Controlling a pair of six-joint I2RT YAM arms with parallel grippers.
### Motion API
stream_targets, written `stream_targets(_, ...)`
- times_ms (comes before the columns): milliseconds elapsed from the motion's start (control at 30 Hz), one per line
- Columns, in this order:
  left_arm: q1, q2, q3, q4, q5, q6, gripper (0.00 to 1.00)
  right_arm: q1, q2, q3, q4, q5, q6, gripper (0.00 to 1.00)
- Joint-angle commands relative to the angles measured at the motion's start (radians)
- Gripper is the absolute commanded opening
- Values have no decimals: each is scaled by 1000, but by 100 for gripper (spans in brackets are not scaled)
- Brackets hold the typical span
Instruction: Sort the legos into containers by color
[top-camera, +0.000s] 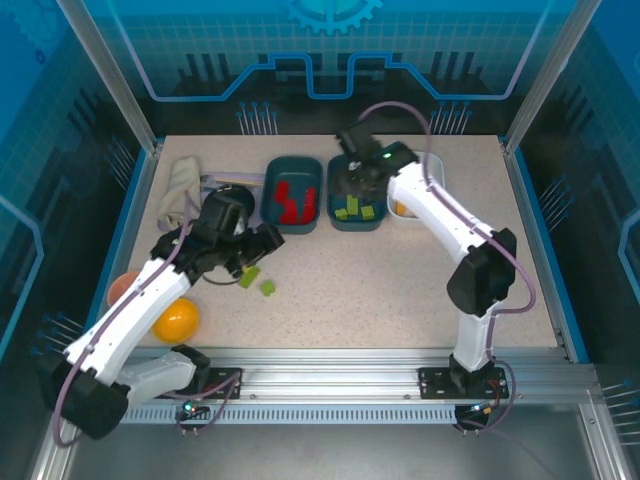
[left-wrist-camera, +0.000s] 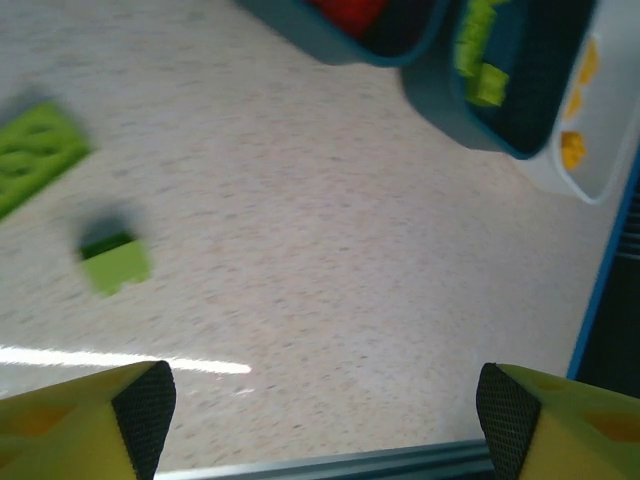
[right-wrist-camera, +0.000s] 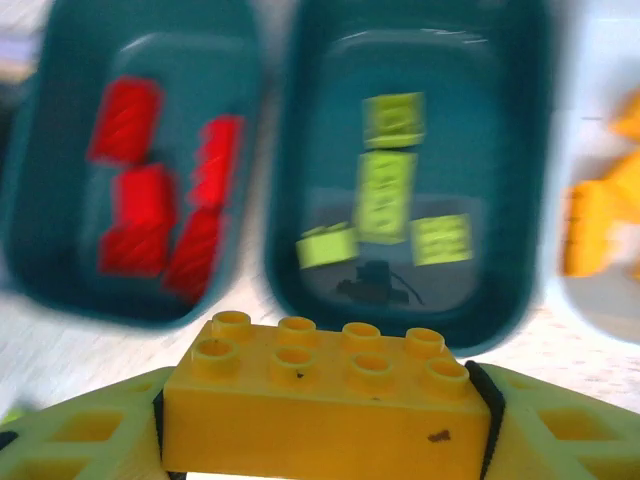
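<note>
Beige, speckled bench carries everything. Three shallow trays sit on it in a close row: two dark teal and one white. Seen from the right hand, the left teal tray lies ahead and to the left. The middle teal tray is straight ahead, and the white tray is ahead and to the right.

In the top view, one crumpled pale cloth lies beyond the left hand and to its left. One orange ball sits behind that hand, beside its arm. A second orange round thing is partly hidden under the same arm.

The right hand is clamped on one yellow-orange eight-stud brick, with a finger against each short end. The left teal tray holds red bricks, five as far as the blur allows a count. The middle teal tray holds four light green bricks. The white tray holds orange bricks, at least two, but the exact number cannot be told.

Two more green bricks lie loose on the bench, ahead and to the left of the left hand. One is a larger flat green brick and the other a small green brick nearer the hand. The left hand's fingers stand apart, with bare bench between them.
</note>
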Motion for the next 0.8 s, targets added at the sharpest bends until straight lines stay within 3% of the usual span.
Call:
stream_targets(0,-35,97,94,145,43,43,83,-106,38,-23,29,-38,76,54)
stream_targets(167,-54,250,208,186,56,55,83,-263,158,66,52,-62,194,52)
stream_targets(333,-72,365,294,199,69,73,83,-354,312,225,3,-55,349,50)
stream_targets(767,-100,469,360,240,91,74,83,-426,499,400,-157,41,941,49)
